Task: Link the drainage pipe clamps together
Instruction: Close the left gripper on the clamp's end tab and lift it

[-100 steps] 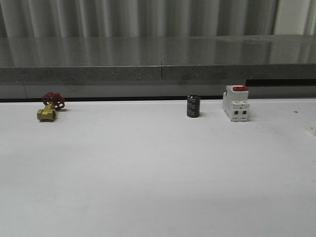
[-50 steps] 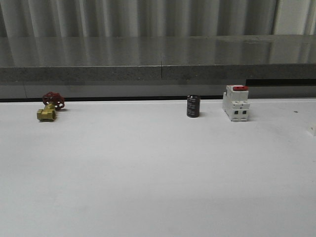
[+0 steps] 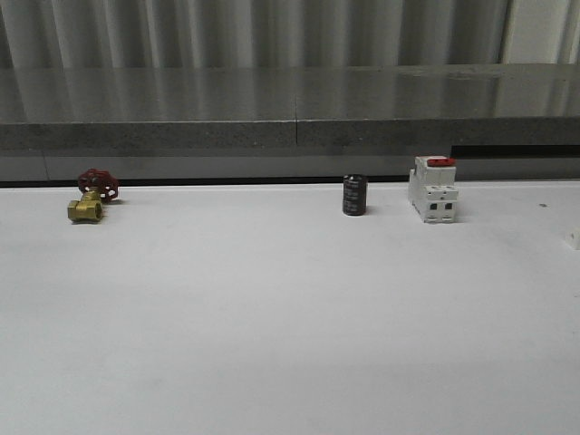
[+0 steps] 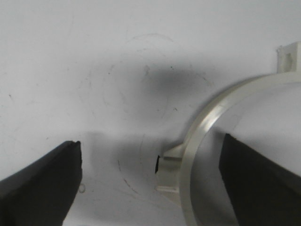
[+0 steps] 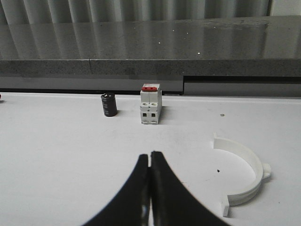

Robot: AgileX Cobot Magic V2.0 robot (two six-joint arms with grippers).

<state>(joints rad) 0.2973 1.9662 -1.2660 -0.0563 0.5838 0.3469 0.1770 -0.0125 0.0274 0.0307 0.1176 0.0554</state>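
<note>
In the left wrist view one white drainage pipe clamp (image 4: pixel 200 127) lies flat on the white table, its curved band and a small outer lug (image 4: pixel 168 169) between the dark fingers. My left gripper (image 4: pixel 151 143) is open and straddles the band, which sits nearer one finger (image 4: pixel 254 179); neither finger touches it. The right wrist view has a second white half-ring clamp (image 5: pixel 244 194) on the table, off to one side of my right gripper (image 5: pixel 149 156). That gripper is shut with nothing in it.
Along the table's far edge stand a brass valve with a red handwheel (image 3: pixel 89 198), a black cylinder (image 3: pixel 354 195) and a white breaker with a red switch (image 3: pixel 433 189). A small white piece (image 3: pixel 575 237) pokes in at the right edge. A grey ledge runs behind.
</note>
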